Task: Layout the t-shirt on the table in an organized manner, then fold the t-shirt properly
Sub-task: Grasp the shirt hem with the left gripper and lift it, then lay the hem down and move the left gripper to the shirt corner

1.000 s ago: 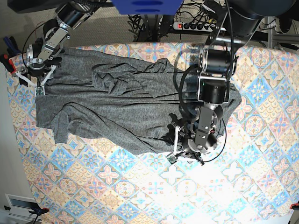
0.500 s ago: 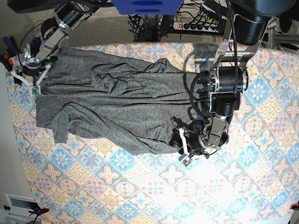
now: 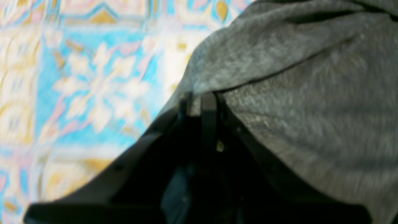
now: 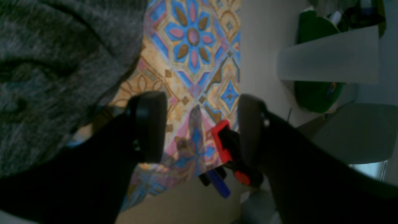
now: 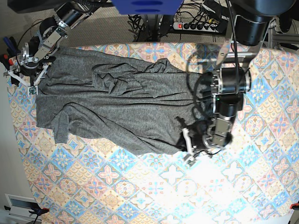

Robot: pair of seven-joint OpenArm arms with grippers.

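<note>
T-shirt (image 5: 117,107) lies spread but rumpled across the far half of the bench (image 5: 140,186), long axis running left to right in the base view, with folds bunched near its upper middle. Dark grey heathered fabric; patterned cloth of the bench bare all along the near side.

Left end effector (image 5: 189,150) sits at the near right edge of the t-shirt. Left wrist view: fingers (image 3: 209,109) drawn together with a fold of the grey fabric's edge pinched between them, the cloth draping over and away to the right.

Right end effector (image 5: 25,77) is at the far left corner of the bench, beside the t-shirt's edge. Right wrist view: fingers (image 4: 149,124) stand wide apart, nothing between them; bench cloth visible through the gap, t-shirt fabric just to the left. A red clamp (image 4: 225,146) grips the bench edge behind.
</note>
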